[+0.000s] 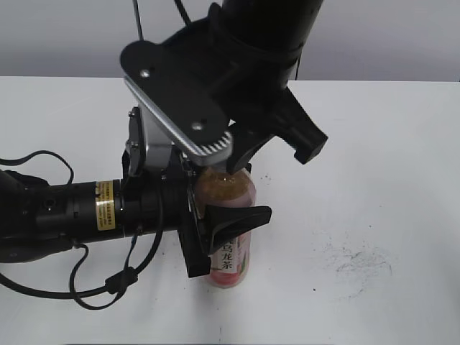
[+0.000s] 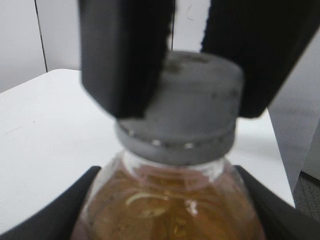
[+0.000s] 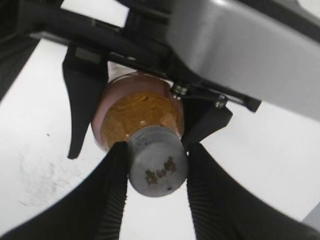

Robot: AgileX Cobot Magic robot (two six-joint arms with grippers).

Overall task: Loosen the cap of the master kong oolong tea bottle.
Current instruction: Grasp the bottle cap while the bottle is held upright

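Two grippers working one bottle. Ext view: left gripper (image 1: 215, 230) clamping master kong oolong tea bottle (image 1: 231, 248) upright, table (image 1: 374, 144) center. L wrist: cap (image 2: 187, 107) at 12 o'clock, pinched. R wrist: right gripper (image 3: 156, 187) squeezing cap at 6 o'clock. Step: grip set; next needs wrist twist w/ bottle held.

Cap (image 3: 156, 167) atop bottle (image 1: 231, 248), upright on table (image 1: 374, 144)
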